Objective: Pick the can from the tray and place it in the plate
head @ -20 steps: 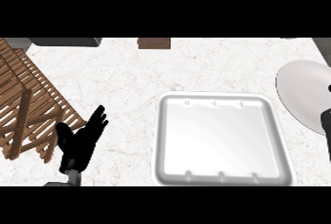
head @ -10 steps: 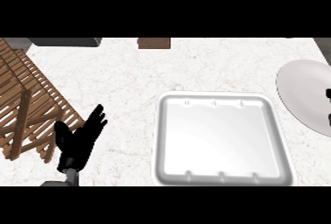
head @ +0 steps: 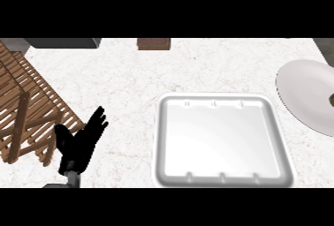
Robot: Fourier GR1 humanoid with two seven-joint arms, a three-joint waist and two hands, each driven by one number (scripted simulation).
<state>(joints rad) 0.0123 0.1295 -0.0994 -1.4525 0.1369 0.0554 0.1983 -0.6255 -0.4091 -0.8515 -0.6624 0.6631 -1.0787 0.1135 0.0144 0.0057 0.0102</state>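
Observation:
The white tray (head: 171,132) lies in the middle of the counter with nothing in it. The pale round plate (head: 303,90) is cut off by the view's right edge. The can's end just shows at the right edge, over the plate. My left hand (head: 78,143) rests open, fingers up, left of the tray and apart from it.
A slatted wooden rack (head: 26,110) fills the left side beside my left hand. At the counter's back edge are a brown block (head: 154,43), a dark grey object (head: 62,43) and a grey corner (head: 325,44).
The dark shape over the plate at the right edge has left the view, and the can's end now shows there. My left hand and the tray have not moved.

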